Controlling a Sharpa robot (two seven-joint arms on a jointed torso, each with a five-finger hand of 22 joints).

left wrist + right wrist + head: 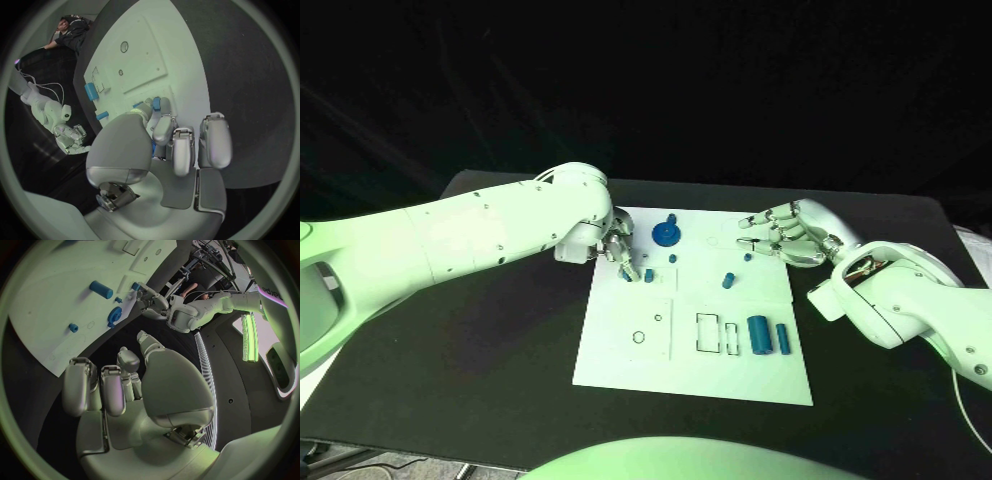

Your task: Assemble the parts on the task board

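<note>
The white task board [697, 345] lies mid-table. My left hand [620, 250] hangs over its left edge, thumb and a finger closed on a small blue part [648, 274], which the left wrist view shows at the fingertips [156, 104]. A blue gear [666, 234] stands just right of that hand. A small blue peg [728, 280] stands mid-board. A blue cylinder [759, 335] and a blue bar [783, 338] lie at the lower right. My right hand [783, 232] hovers over the board's upper right corner, fingers curled in with nothing in them [119, 390].
Outlined slots [714, 334] and small holes [638, 337] mark the board's lower half. Black table [488, 370] surrounds the board on all sides. The right wrist view has the gear [115, 316], a blue cylinder [100, 289] and my left hand [153, 302] across the board.
</note>
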